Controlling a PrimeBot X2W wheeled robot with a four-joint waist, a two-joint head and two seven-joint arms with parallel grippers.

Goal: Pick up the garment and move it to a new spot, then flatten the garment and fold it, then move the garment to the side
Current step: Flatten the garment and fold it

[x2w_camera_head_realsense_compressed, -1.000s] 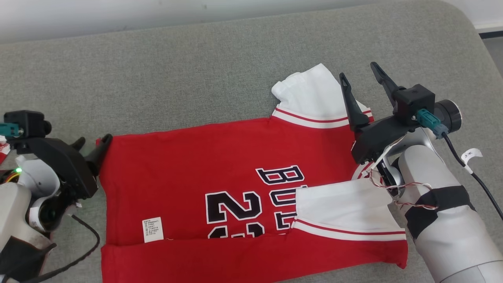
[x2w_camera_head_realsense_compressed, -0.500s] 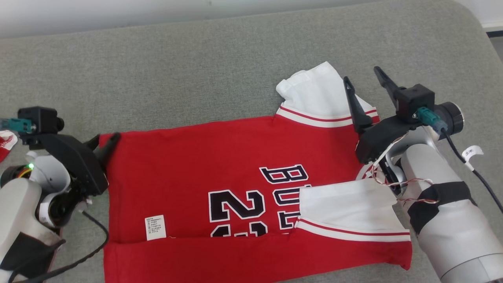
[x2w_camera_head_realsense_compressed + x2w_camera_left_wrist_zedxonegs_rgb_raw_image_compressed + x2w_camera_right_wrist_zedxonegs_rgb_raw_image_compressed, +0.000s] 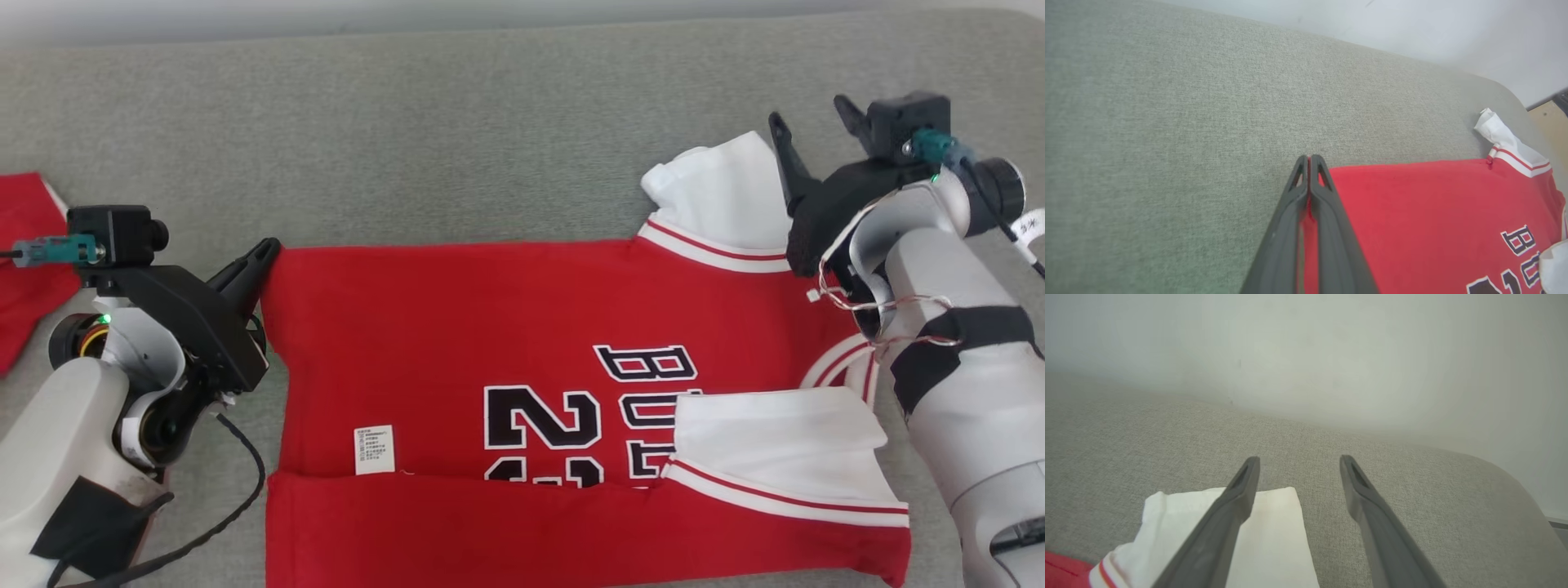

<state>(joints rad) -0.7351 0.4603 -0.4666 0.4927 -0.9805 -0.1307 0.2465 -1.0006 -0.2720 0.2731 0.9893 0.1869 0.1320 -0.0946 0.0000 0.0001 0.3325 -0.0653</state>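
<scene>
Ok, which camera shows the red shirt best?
The head view: the red shirt lies spread out there, nearly whole. The left wrist view has one corner pinched in the left gripper and some lettering; the right wrist view catches a white sleeve and a red sliver.

My left gripper (image 3: 1309, 157) has snapped its jaws shut. A second ago they stood wide at a corner of the garment (image 3: 506, 310); now the red hem is pinched between them. My head camera has swung too, bringing a red cloth (image 3: 24, 245) into sight out past those jaws.
</scene>
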